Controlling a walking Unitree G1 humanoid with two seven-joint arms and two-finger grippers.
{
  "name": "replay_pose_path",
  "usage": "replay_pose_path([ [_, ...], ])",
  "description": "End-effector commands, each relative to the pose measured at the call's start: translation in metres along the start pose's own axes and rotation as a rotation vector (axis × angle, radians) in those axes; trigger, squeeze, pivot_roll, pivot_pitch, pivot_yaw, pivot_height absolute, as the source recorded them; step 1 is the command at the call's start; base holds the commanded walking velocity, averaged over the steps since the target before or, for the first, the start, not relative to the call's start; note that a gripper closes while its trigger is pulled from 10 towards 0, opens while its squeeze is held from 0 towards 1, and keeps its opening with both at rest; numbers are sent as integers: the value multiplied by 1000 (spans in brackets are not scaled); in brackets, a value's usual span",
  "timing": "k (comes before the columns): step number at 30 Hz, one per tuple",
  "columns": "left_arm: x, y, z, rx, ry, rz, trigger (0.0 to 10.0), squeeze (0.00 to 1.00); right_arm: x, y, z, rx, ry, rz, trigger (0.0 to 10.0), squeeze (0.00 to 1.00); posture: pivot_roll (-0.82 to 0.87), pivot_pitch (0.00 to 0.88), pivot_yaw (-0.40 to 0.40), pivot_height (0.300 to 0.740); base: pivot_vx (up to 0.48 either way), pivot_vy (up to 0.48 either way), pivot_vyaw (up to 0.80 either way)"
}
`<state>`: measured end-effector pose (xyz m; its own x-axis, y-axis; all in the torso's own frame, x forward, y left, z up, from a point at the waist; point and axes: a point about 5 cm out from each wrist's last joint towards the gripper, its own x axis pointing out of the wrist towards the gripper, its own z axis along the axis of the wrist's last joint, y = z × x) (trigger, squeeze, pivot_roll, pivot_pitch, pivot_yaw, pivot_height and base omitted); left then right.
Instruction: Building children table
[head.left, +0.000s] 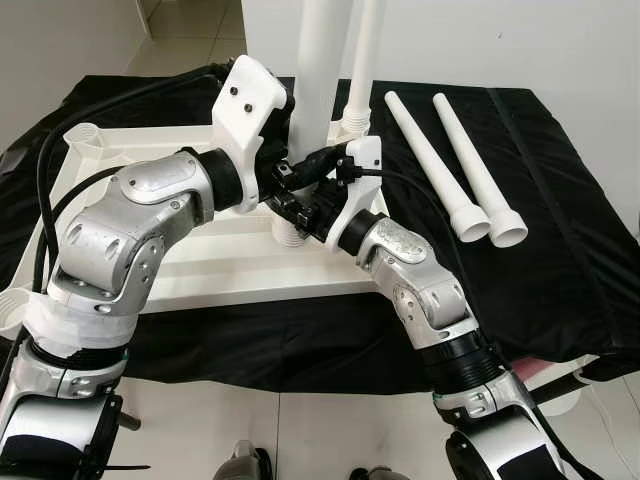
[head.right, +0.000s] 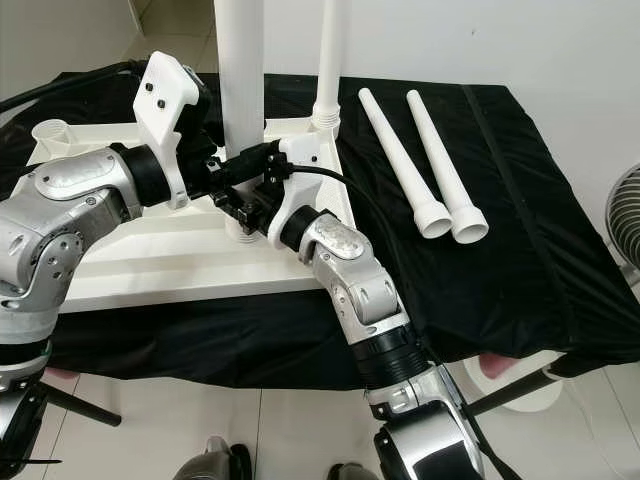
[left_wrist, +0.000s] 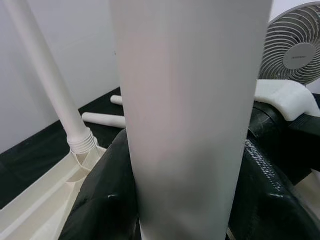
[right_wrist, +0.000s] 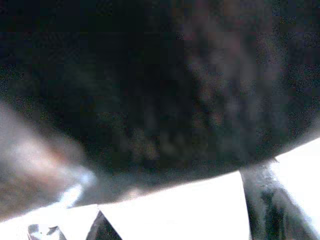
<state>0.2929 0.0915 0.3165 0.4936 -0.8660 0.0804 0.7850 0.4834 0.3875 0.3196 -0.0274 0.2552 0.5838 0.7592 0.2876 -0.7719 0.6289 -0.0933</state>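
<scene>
From where I'm standing, the robot is working on the second leg of the little table. The white tabletop (head.left: 230, 262) is lying upside down on the black-draped surface (head.left: 560, 250), and a thick white leg (head.left: 318, 100) is being held upright in the air above it. Both hands are crowding round the foot of that leg: the left hand (head.left: 272, 160) is reaching in from the left with its black fingers closed around the tube, as the left wrist view is showing, with the leg (left_wrist: 190, 115) standing right between the dark fingers (left_wrist: 100, 205). The right hand (head.left: 310, 195) is coming in from the near right, pressed close to the leg's base; I cannot tell whether it is gripping or merely bracing, since its own wrist view is dark and blurred.

A slimmer-looking leg (head.left: 362, 70) is already standing in the far right corner socket. Two more legs (head.left: 470, 165) are lying side by side on the cloth well to the right, flared ends toward the near side.

My guess is the leg is not yet at its socket; the next move is likely the right hand taking it over, to carry it to a corner socket.

The room is plain: white wall behind, pale tiled floor (head.left: 330, 435), and a fan (head.right: 625, 225) peeking in at the right.
</scene>
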Motion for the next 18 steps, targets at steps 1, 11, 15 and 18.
replay_pose_path([
  [1, 2, -7, -11, 17, 46, -55, 7569, 0, 1, 5, 9, 25, -51, 21, 0, 0, 22, 105, 29, 740, 0, 0, 0],
  [11, -3, 1, -13, -30, 17, 8, 10000, 0, -4, -9, 3, -16, -11, -134, 0, 0, 19, 99, 29, 740, 0, 0, 0],
  [15, -16, 6, 0, -120, -95, -28, 10000, 0, -10, -27, 5, -54, -13, -273, 10000, 0, 14, 102, 28, 740, 0, 0, 0],
  [18, -28, 9, 3, -135, -125, -57, 10000, 0, -16, -38, 6, -77, -20, -350, 10000, 0, 9, 106, 28, 740, 0, 0, 0],
])
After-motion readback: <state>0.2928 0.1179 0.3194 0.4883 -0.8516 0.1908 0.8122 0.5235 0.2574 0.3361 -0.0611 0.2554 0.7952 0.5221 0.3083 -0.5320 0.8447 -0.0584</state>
